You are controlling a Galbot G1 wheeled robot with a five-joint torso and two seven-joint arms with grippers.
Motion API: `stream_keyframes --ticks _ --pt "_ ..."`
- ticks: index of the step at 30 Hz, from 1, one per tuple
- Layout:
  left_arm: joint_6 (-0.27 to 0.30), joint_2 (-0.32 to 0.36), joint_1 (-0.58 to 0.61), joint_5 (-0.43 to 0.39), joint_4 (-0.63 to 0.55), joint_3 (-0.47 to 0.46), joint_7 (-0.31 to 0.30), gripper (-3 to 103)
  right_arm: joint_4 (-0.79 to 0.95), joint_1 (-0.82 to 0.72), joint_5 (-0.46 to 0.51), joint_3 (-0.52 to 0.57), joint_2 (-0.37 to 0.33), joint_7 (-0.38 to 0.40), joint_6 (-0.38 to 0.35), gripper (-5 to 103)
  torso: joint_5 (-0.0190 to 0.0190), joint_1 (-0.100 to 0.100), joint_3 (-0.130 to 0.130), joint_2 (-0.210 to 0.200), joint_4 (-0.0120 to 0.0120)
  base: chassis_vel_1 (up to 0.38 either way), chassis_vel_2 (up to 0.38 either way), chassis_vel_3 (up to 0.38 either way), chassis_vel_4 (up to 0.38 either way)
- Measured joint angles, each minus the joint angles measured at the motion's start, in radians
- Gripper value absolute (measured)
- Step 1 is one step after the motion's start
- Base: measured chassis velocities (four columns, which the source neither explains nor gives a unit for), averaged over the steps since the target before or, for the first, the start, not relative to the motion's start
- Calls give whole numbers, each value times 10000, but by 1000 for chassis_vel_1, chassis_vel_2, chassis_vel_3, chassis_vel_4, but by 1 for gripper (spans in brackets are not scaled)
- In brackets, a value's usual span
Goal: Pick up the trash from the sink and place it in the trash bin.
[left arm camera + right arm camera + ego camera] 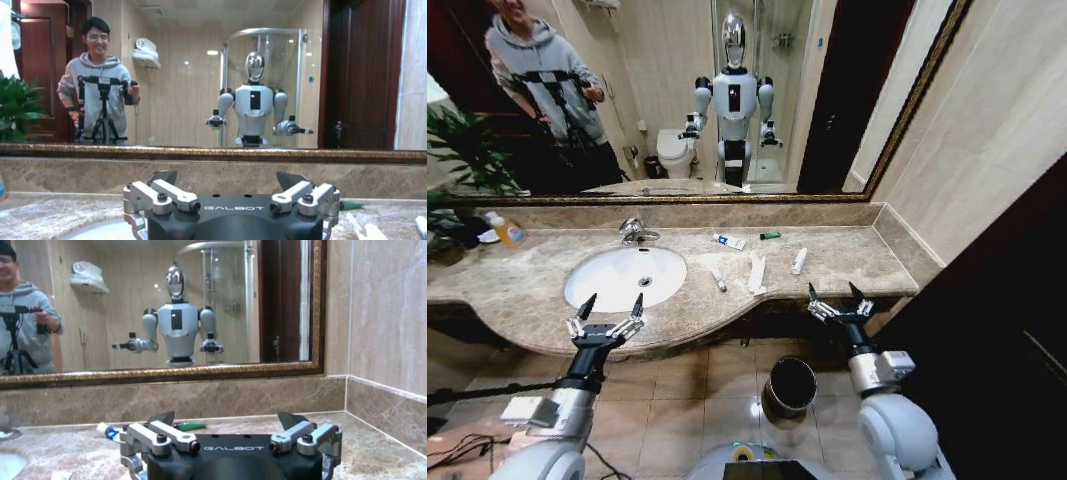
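Bathroom vanity seen from the head view: a beige-brown marble bench (847,262) with a veined, polished top carries a white oval sink (624,276) and a chrome faucet (636,231) at its rear edge. A gilt-framed mirror (677,100) spans the wall behind, with pale stone tile to the right and glossy brown floor tiles below. The trash lies on the bench to the right of the sink, well apart from both grippers: a blue-and-white tube (729,241) and a small green-black piece (770,235) near the backsplash, a folded white paper strip (756,272) near the front edge, a small white tube (718,281) just left of the strip, and another white tube (799,260) to its right. An orange-labelled soap bottle (506,231) stands at the far left beside a leafy plant (457,160) cut off by the frame. The trash bin (790,386), a dark shiny metal cylinder with black lining, stands on the floor below the bench. The left gripper (610,310) hovers at the bench's front edge before the sink, jaws released and empty; the right gripper (838,297) hovers off the front edge near the bench's right end, jaws likewise spread and empty. In the wrist views each gripper's own body hides the bench directly beneath it.
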Motion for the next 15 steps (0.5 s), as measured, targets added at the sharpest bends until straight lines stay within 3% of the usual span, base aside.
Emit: stream_keyframes --ticks 15 --pt "0 -1 0 0 0 0 0 100 -40 294 304 75 -618 -272 136 100 1 0 0 0 1 0 0 0 0"
